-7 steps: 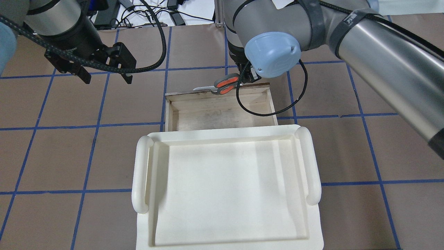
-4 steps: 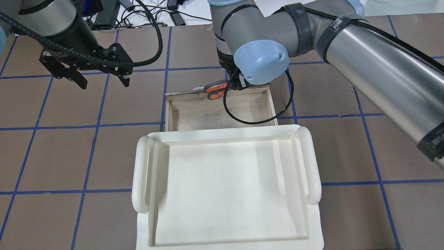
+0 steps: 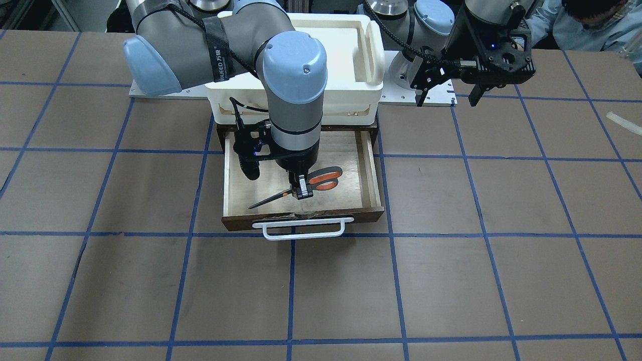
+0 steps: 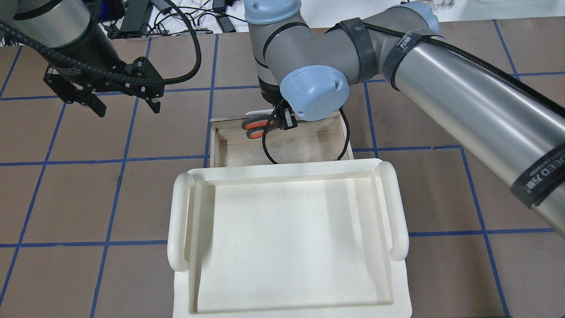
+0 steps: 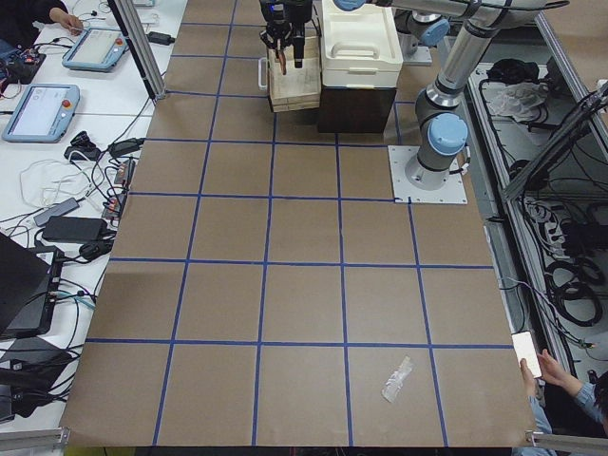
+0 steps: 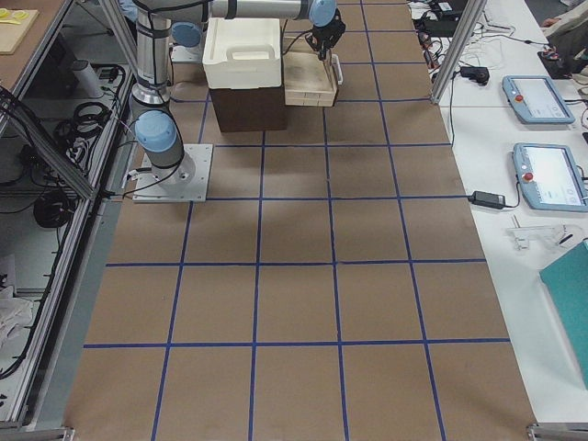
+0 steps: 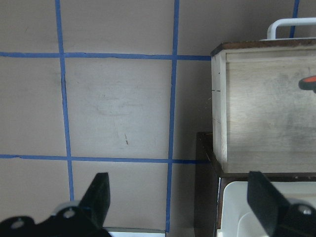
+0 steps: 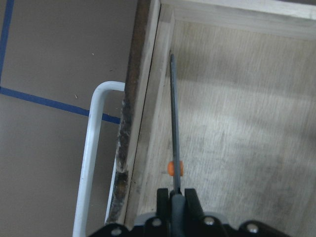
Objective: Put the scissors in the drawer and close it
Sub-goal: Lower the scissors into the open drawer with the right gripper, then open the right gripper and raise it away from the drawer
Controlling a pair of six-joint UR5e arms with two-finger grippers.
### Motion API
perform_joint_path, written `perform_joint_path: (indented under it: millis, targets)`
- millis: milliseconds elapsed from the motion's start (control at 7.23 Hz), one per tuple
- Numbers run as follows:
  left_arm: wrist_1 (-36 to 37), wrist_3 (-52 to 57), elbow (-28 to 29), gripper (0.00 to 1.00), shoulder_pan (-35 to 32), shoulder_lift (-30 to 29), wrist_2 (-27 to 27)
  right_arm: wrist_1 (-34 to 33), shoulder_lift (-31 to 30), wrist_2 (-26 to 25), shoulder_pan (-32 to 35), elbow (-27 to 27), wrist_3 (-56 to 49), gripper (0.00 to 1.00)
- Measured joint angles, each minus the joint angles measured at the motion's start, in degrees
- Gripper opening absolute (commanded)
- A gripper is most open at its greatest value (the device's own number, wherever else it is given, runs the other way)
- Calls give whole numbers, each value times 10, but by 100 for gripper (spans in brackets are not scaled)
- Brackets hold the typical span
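Note:
The scissors (image 3: 323,179), grey handles lined orange, are inside the open drawer (image 3: 372,165), blades pointing along its dark front. My right gripper (image 3: 302,191) is shut on them near the orange pivot. I cannot tell whether they touch the pale wood floor. The overhead view shows the handles (image 4: 254,127) beside the right gripper (image 4: 285,122). The right wrist view shows the blade (image 8: 173,118) next to the drawer front and white bar handle (image 8: 92,148). My left gripper (image 4: 127,108) is open and empty over the table, left of the drawer (image 4: 287,150).
A white plastic tray (image 4: 180,221) with two side handles sits on top of the cabinet above the drawer and covers its rear part. Cables and devices lie beyond the table's far edge (image 4: 185,17). An operator (image 3: 592,25) sits behind the robot's left side.
My right arm has moved left and drawn the scissors from over the drawer's front edge to inside the drawer. My left gripper has drifted a little left, still open.

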Motion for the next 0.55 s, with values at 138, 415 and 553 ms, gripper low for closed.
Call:
perform_joint_path:
  millis: [138, 415, 553]
  targets:
    - [0, 0, -1, 100, 0, 1, 0, 4, 4, 3, 0, 0, 6, 99]
    - [0, 1, -3, 100, -1, 2, 0, 0, 5, 12, -4, -3, -1, 100]
    - [1, 1, -4, 100, -1, 3, 0, -5, 0, 29, -10, -5, -21, 100]
